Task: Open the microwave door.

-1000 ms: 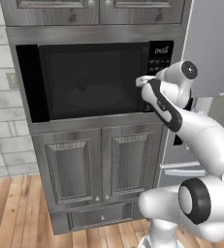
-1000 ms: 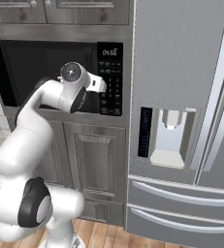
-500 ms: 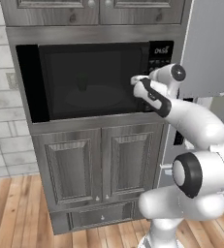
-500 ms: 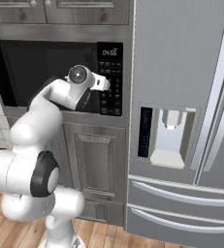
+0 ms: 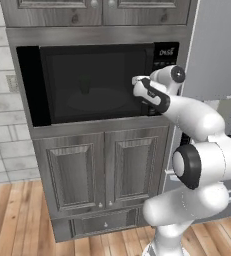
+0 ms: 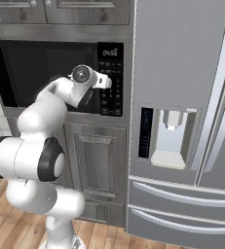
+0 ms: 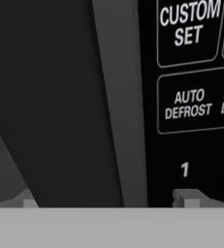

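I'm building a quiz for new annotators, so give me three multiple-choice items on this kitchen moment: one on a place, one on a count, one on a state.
1. Where is the narrow black keypad strip on the large black built-in microwave?
A. its fridge-side end
B. its tiled-wall end
C. beneath its window

2. How many grey wood-grain panelled cabinet doors stand directly below the microwave?
A. one
B. two
C. four

3. What state is the wide glossy black microwave door in?
A. swung wide open
B. removed
C. closed

Answers: 1 A, the strip borders the plain grey fridge. 2 B, a pair shows in the left base view. 3 C, it lies flush with the microwave front, the gripper at its keypad-side edge.
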Motion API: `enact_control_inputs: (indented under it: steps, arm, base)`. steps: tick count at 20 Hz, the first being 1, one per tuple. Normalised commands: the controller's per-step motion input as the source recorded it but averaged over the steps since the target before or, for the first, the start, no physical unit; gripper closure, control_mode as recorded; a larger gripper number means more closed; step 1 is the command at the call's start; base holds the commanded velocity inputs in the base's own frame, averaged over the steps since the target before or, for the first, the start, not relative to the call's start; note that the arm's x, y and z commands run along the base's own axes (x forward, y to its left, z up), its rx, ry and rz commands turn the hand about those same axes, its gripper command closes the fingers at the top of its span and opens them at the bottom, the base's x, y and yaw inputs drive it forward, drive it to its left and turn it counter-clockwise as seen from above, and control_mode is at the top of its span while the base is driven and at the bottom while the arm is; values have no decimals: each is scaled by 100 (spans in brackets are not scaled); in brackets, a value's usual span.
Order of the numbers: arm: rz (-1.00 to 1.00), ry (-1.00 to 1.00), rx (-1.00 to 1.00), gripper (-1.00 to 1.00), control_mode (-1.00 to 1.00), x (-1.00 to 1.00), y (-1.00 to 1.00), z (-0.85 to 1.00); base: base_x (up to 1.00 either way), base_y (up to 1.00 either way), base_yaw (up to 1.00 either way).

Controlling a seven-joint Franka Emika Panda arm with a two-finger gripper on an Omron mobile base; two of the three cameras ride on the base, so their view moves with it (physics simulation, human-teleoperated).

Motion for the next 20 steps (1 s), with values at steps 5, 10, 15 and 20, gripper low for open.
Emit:
enact_control_inputs:
  steps: [5,10,15,20]
  arm:
    - [0,0,0,100,-100,31,0,-3]
    - [0,0,0,100,-100,0,0,0]
    - [0,0,0,100,-100,-1,0,0]
    - [0,0,0,100,-100,-40,0,3]
  base:
    - [0,0,0]
    - [0,0,0]
    - [0,0,0]
    - [0,0,0]
